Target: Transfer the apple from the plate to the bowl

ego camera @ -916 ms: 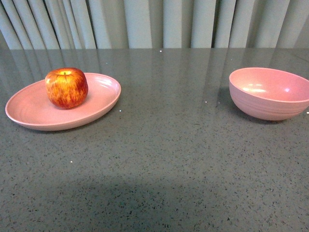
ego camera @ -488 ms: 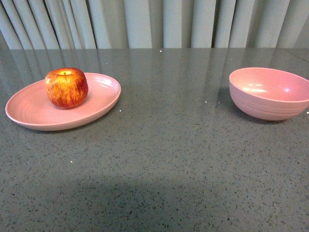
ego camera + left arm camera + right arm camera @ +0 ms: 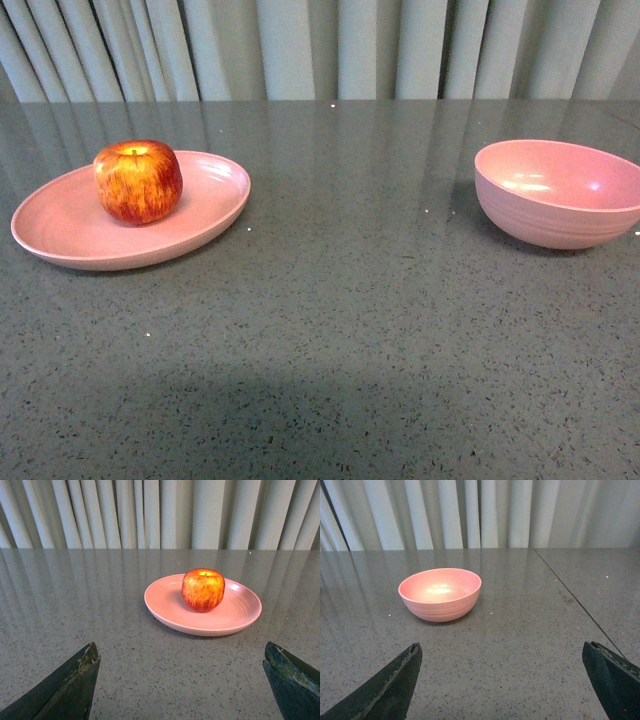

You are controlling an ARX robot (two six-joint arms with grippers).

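At the left of the front frame: apple (image 3: 138,181), stem up, resting on the plate (image 3: 60,225), well inside its rim. Not yet touched. Probably best taken with the left fingers (image 3: 65,685), spread wide and short of the plate, holding nothing. Come down over the top, straddle the widest part, and close gently so as not to bruise it or squeeze it out. Lift clear of the rim before crossing the surface (image 3: 340,300). At the right: bowl (image 3: 555,195), empty, well apart. Lower inside before letting go. Right fingers (image 3: 390,685) likewise wide, gripping nothing.
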